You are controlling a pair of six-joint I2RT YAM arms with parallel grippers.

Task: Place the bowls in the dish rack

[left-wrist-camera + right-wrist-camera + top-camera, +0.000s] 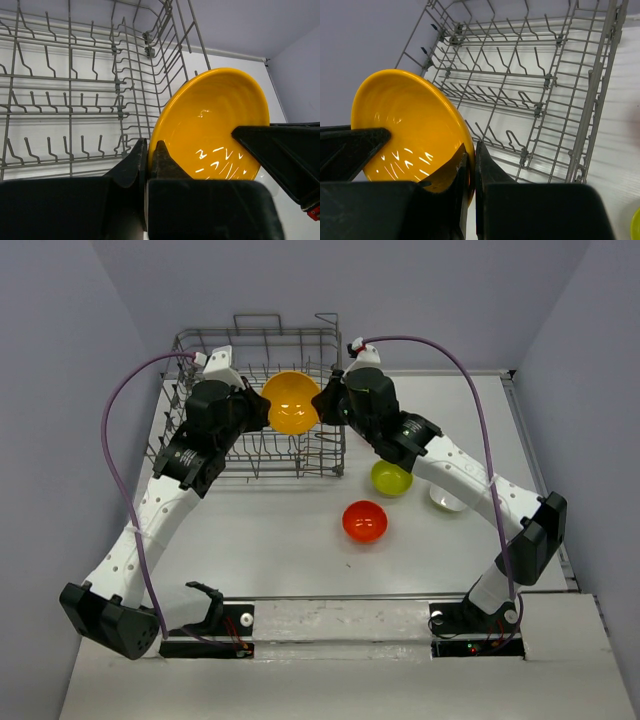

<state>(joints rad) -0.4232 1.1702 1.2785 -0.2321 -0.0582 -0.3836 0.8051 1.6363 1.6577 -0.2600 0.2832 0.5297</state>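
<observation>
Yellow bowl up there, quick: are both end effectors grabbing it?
Left end effector: closed on the yellow-orange bowl, pinching its rim.
Right end effector: closed, pinching the same bowl's opposite rim.

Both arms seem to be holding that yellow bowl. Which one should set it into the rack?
Probably left. The left tool grips the yellow-orange bowl from above the dish rack; the right tool reaches in over the rack's side wall.

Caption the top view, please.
Left gripper and right gripper grip the yellow bowl at the dish rack; green bowl, red bowl, white bowl wait outside.
</observation>
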